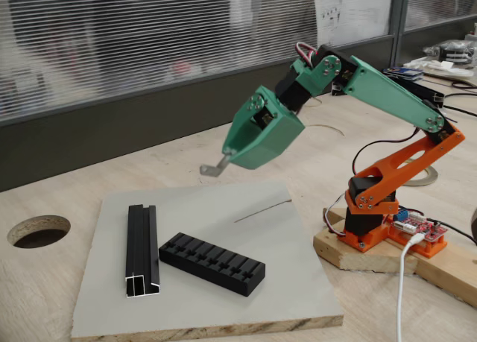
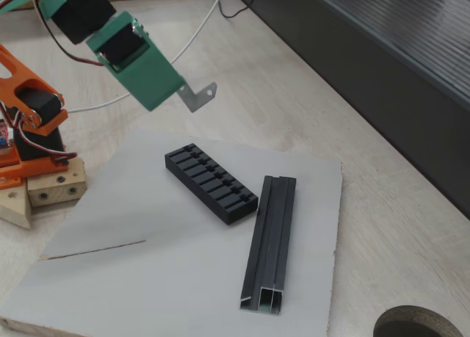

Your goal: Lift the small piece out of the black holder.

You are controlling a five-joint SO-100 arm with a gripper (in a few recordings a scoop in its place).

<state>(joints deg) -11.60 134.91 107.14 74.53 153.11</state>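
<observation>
1. On the grey board [image 1: 223, 282]: one black holder [image 1: 212, 262], one glossy black channel profile [image 1: 141, 249]. Same count in both fixed views: holder [image 2: 211, 183], channel [image 2: 269, 241].
2. Holder top shows a row of about nine slots; nothing visible sticking out of them from either angle.
3. One small piece [image 1: 215, 166], grey metal tab, in the air at the tip of the gripper [image 1: 228, 159]. In the other fixed view the piece [image 2: 198, 96] shows a small hole near its free end.
4. One arm: green upper links, orange base, mounted on a wood block [image 1: 358, 254].
5. Pincer state: clamped on the tab, which projects from the tip of the green housing; individual fingers are not resolvable, gripper [image 2: 181, 91].
6. Piece vs pincer: touching, extending from the tip toward 8 o'clock in one fixed view, toward 3 o'clock in the other.
7. Piece vs holder: well apart, piece above it; holder sits at 6 o'clock from the piece in both fixed views.
8. Channel lies just beside the holder, not touching it as far as I can tell.
9. One round hole in the table [image 1: 38, 230] at the board's 9 o'clock.
</observation>
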